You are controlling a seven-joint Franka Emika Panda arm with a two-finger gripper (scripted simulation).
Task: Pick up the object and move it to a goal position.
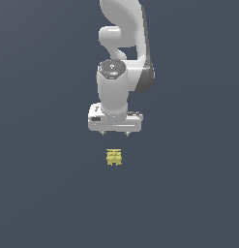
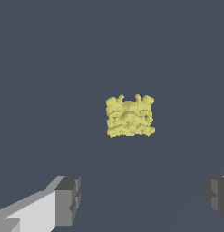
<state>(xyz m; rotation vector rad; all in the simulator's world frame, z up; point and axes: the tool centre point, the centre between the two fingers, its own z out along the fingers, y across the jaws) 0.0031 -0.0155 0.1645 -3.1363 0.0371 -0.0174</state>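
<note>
The object [image 1: 114,157] is a small pale-yellow blocky item with ridged layers, resting on the dark grey floor. In the wrist view the object [image 2: 130,116] appears as a lumpy yellow square, apart from both fingers. My white gripper [image 1: 115,132] hangs straight above it with a clear gap between. The gripper [image 2: 143,199] is open, its two grey fingertips [image 2: 70,199] spread wide with nothing between them.
The white arm [image 1: 123,43] rises behind the gripper toward the top of the exterior view. A plain dark grey floor [image 1: 43,193] stretches all around the object.
</note>
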